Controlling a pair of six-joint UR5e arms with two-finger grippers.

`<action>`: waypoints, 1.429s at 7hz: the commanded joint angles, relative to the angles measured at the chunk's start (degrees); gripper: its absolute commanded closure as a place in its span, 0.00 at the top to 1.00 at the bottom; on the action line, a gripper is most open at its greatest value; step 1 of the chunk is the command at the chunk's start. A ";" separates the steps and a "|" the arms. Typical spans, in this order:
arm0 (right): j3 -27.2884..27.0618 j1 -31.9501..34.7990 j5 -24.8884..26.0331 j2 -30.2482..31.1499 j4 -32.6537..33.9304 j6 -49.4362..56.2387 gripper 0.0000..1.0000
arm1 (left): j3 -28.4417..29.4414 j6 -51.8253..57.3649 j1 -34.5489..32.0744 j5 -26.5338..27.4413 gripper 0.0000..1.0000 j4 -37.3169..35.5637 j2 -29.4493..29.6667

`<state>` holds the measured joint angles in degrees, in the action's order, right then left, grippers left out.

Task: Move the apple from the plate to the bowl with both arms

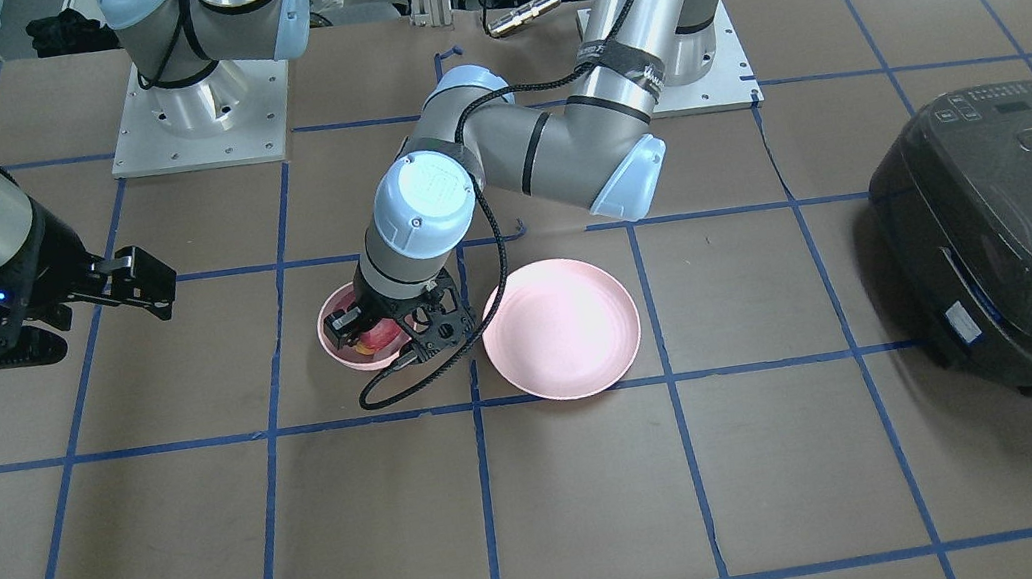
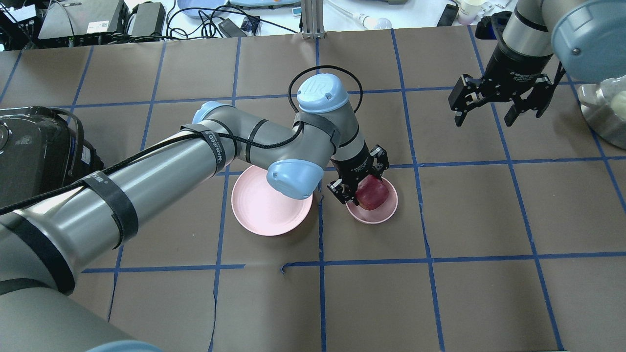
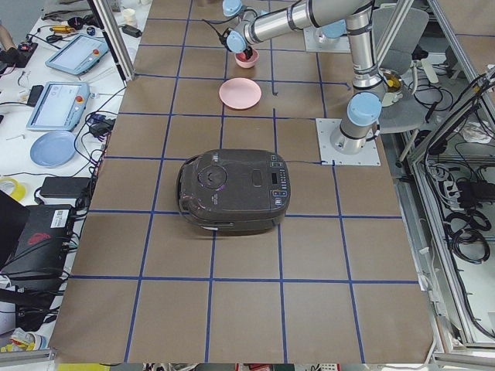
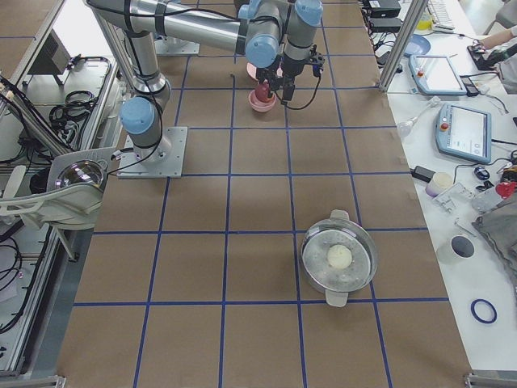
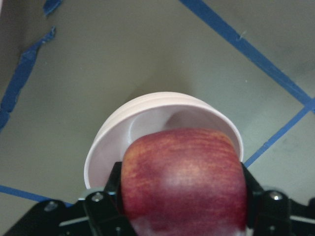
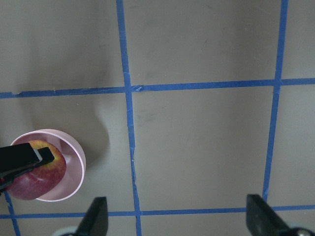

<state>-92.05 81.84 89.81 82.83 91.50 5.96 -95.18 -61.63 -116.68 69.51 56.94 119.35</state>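
The dark red apple [image 2: 372, 192] sits between the fingers of my left gripper [image 2: 364, 183], which is shut on it inside the rim of the small deep pink bowl [image 2: 380, 216]. I cannot tell whether the apple touches the bowl's bottom. The left wrist view shows the apple [image 5: 184, 177] held over the bowl [image 5: 147, 113]. The wide pink plate [image 2: 264, 210] lies empty beside the bowl, partly under the left arm. My right gripper [image 2: 494, 115] is open and empty, raised well away at the far right; its view shows the bowl [image 6: 74, 157] and apple [image 6: 37, 172].
A black rice cooker [image 2: 34, 151] stands on the robot's left side of the table. A steel pot [image 4: 339, 259] with a white ball in it stands at the right end. Blue tape lines grid the brown table.
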 commanded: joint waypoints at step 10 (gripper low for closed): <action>0.12 2.87 -0.59 7.61 0.87 -1.12 1.00 | 13.34 38.50 13.03 14.19 1.00 32.84 -13.85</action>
<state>-91.87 83.29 89.90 89.49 92.37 4.91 -83.41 -32.88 -106.44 77.95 83.97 108.89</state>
